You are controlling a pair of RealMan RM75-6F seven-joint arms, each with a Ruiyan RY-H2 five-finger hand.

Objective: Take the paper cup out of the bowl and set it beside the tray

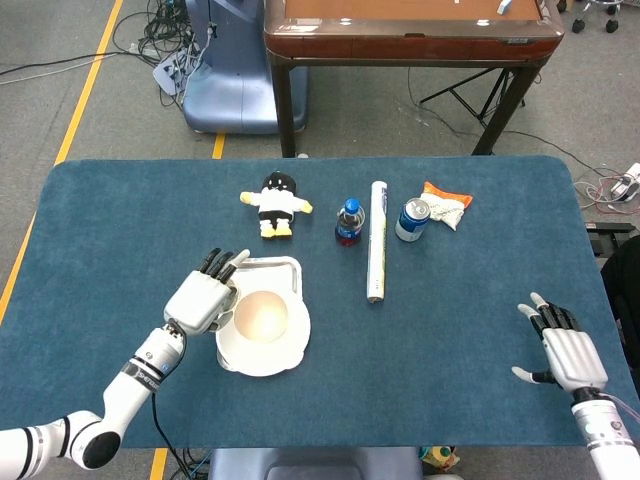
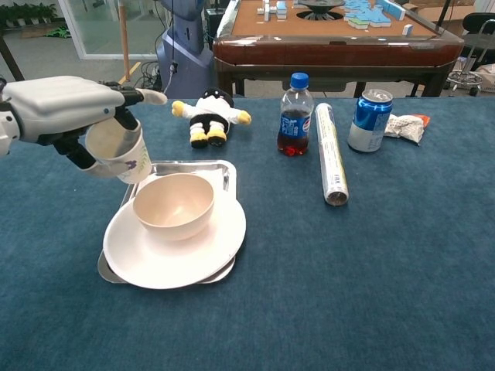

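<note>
Left hand: grips the cup around its side; raised above the tabletop, at the tray's left edge
Cup: tilted, mouth facing up and left; clear of the bowl, in the air, touching nothing but the hand
Bowl: upright on a white plate; the plate sits on the metal tray
Right hand: holds nothing, fingers spread wide; near the tabletop's right edge, well apart from the tray
Far side: plush toy, bottle, foil roll, can, snack bag; all beyond the tray, in a loose row
</note>
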